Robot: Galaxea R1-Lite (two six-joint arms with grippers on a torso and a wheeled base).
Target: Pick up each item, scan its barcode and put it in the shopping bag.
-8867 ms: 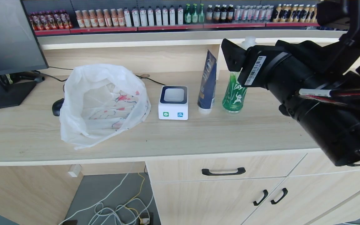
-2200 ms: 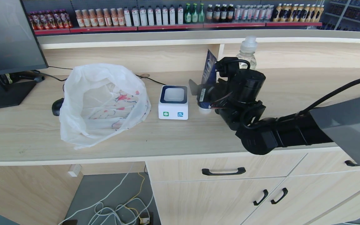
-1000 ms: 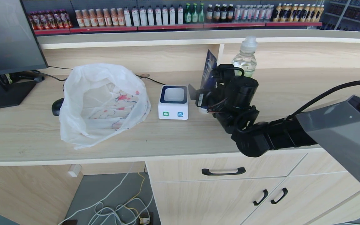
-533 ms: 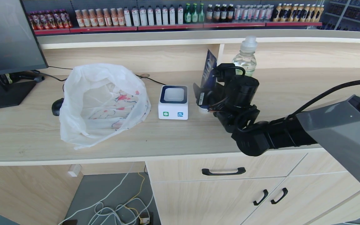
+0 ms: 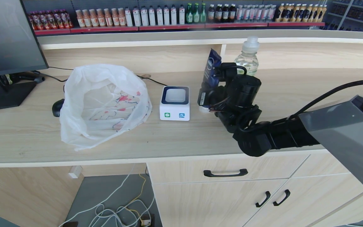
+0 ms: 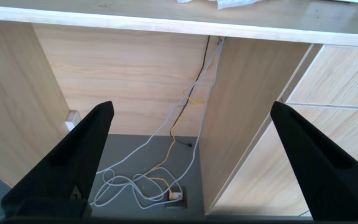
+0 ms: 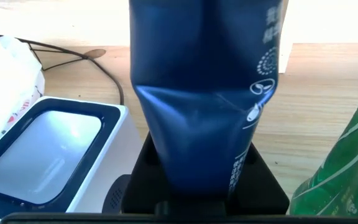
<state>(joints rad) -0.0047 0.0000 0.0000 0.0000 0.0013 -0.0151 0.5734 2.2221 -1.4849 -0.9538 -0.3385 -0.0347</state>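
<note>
The job looks to be at its very start. The right pincer (image 5: pixel 207 94) is pinching the dark blue tube (image 5: pixel 212 66) low on its body, its jaws pressed against the tube's flat sides. In the right wrist view the tube (image 7: pixel 204 93) rises straight out of that pincer (image 7: pixel 204 177). It stands roughly upright with a slight lean, cap downward, just beside the white scanner box (image 5: pixel 175 102) on the desk (image 5: pixel 169 138). I cannot tell whether the cap has left the desk's surface.

The tube is beside the scanner's window (image 7: pixel 45 152), not over it, so I judge that the scan is not yet done. The green bottle (image 5: pixel 247 60) with its pale cap stands behind the right arm near the back wall, close to the tube, and nothing is gripping it.

The white shopping bag (image 5: pixel 102 101) sits open-mouthed on the far side of the scanner, well apart from the tube. I make out only its own printed pattern inside, no goods.

The left pincer (image 6: pixel 191 109) hangs below the desk's edge with its fingers spread wide and nothing between them, facing cables on the floor.

So one item is in hand, and both remain to be scanned and bagged.
</note>
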